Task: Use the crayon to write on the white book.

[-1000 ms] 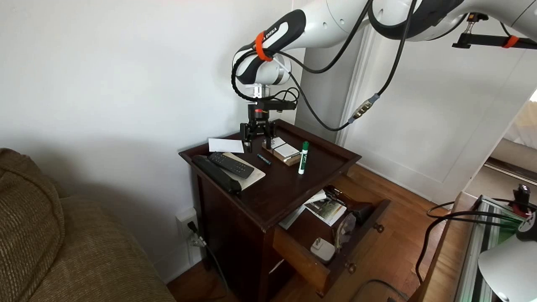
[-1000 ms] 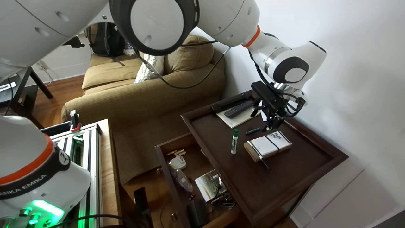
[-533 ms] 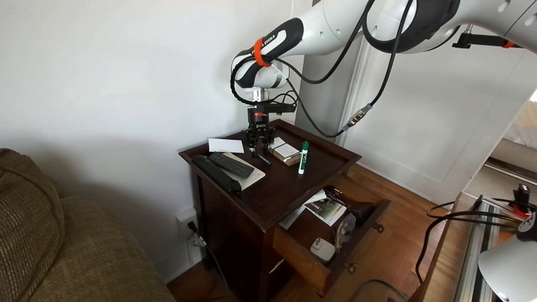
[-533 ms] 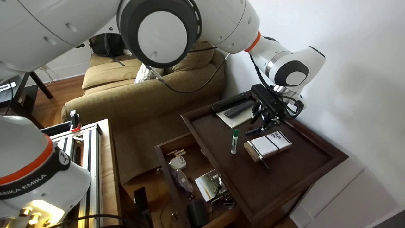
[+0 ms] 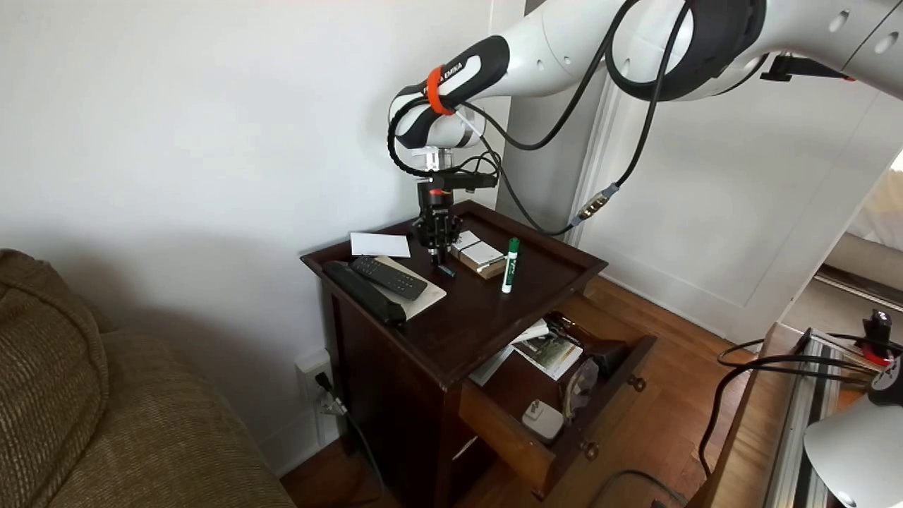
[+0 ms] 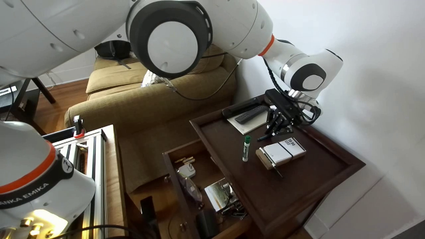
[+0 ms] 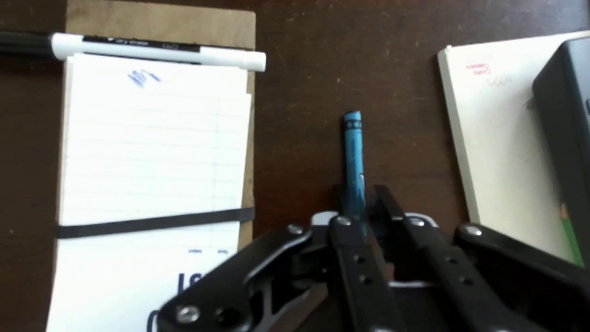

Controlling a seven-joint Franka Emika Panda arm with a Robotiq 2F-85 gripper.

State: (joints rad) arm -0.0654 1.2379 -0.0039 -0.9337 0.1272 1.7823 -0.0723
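A blue crayon (image 7: 353, 147) lies on the dark tabletop. Its near end runs in between the fingers of my gripper (image 7: 362, 198). The jaws have drawn close together around it, but in the wrist view a narrow gap shows between the crayon and the right-hand finger. The crayon's far end sticks out beyond the fingertips. In both exterior views the gripper (image 5: 435, 255) points down at the table over the crayon (image 6: 263, 137). The white book (image 7: 502, 161) lies to the right in the wrist view, bearing faint scribbles, partly covered by a dark remote (image 5: 389, 277).
Left of the crayon in the wrist view is a notepad (image 7: 152, 161) on a wooden block, with a white pen (image 7: 161, 50) across it. A green marker (image 6: 246, 148) stands upright. A green strip (image 7: 571, 242) shows on the book. The drawer (image 5: 585, 416) hangs out below.
The gripper has lowered to the table over the crayon. Its jaws have come from wide apart to close together on either side of it. The objects look unmoved.
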